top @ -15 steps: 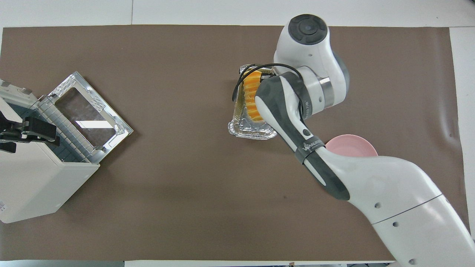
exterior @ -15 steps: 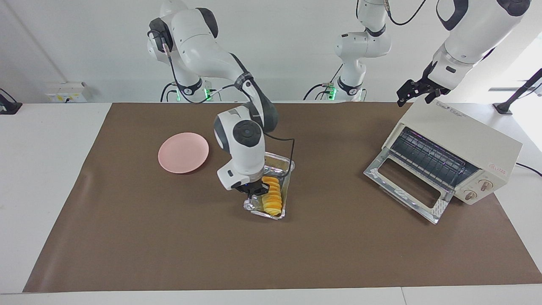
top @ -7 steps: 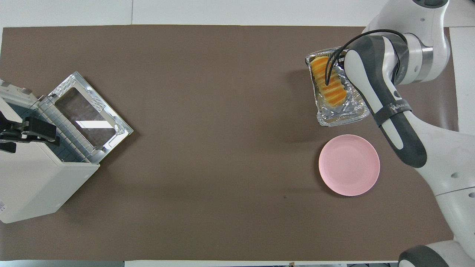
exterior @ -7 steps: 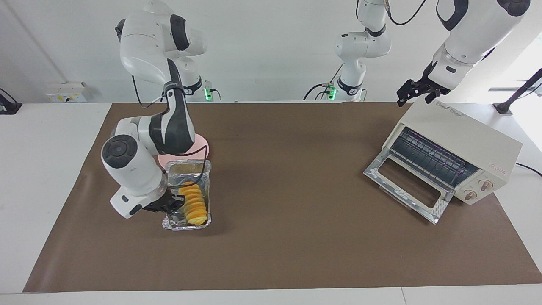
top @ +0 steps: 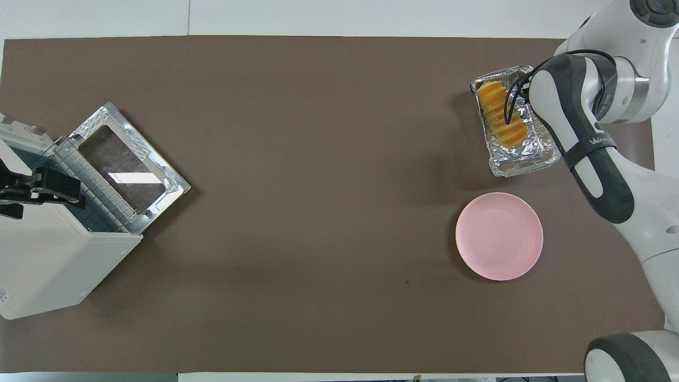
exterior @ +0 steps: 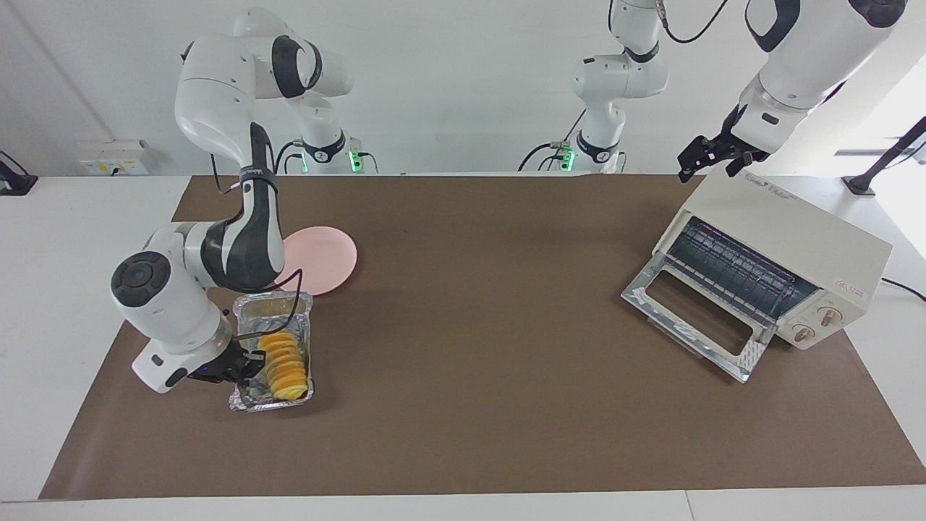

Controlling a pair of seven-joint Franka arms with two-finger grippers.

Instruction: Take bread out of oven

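Note:
The golden ridged bread [exterior: 283, 362] lies in a crinkled foil tray [exterior: 271, 308] at the right arm's end of the table, farther from the robots than the pink plate [exterior: 323, 256]. My right gripper [exterior: 241, 366] is shut on the tray's long rim, low at the mat. In the overhead view the bread [top: 500, 113] and tray [top: 522, 155] show beside the right arm's wrist, which hides the gripper. The cream oven [exterior: 796, 233] stands at the left arm's end with its glass door [exterior: 693, 317] dropped open and only the rack showing inside. My left gripper [exterior: 712, 155] waits over the oven's top.
A brown mat [exterior: 506, 405] covers the table. The pink plate [top: 498, 236] lies nearer to the robots than the tray. The oven [top: 42, 265] and its open door [top: 124, 170] take up the left arm's end. White table edge surrounds the mat.
My right gripper has carried the foil tray with the bread from mid-table to the right arm's end, past the pink plate. The left arm has not moved.

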